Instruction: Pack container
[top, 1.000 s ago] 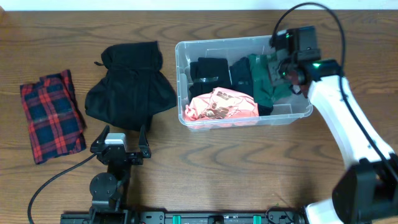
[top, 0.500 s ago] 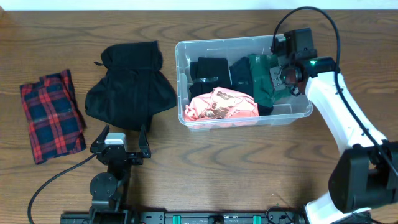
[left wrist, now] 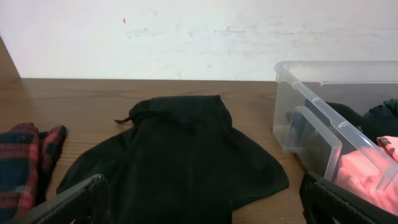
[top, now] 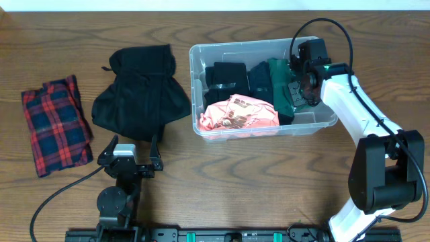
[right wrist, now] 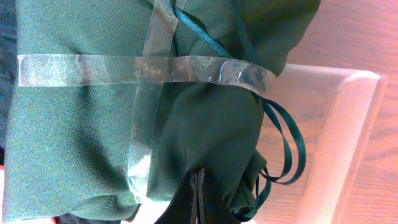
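Well left of the clear, rounded plastic container (top: 193, 81) sitting on the wood-grain table (top: 269, 181), the left gripper (top: 133, 149) is held up above the table, its fingers spread wide and holding nothing. Over the container's right end the right gripper (right wrist: 198, 186) is pointing down, fingers pressed together against a tape-crossed green cloth bundle (right wrist: 93, 124); whether they are pinching it, I cannot tell

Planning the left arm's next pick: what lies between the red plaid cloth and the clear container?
A crumpled black garment lies between the plaid cloth and the container. The overhead view shows it best.
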You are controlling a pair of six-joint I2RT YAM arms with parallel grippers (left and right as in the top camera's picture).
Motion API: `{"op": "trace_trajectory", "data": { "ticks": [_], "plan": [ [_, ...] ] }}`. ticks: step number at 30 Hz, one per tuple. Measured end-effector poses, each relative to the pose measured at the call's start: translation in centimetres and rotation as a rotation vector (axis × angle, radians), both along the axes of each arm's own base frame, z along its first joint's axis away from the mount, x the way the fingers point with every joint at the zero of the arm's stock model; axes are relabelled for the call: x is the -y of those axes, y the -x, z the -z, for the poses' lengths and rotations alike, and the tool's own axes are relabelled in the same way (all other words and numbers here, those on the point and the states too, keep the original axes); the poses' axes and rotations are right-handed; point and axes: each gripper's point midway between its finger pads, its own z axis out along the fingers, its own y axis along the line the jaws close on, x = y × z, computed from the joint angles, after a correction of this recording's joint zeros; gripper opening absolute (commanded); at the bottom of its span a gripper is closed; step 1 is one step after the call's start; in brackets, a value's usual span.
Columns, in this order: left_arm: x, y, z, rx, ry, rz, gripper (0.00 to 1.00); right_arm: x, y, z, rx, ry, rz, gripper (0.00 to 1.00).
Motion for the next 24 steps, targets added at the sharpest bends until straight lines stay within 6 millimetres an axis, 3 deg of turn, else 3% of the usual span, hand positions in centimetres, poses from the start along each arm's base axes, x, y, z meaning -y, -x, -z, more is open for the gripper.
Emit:
{"op": "trace_trajectory", "data": {
  "ticks": [24],
  "plan": [
    [0.0,0.0,0.0,0.000,0.000,0.000,0.98,0.3,0.9,1.7,-0.044,0.006,0.028,0.01]
  ]
}}
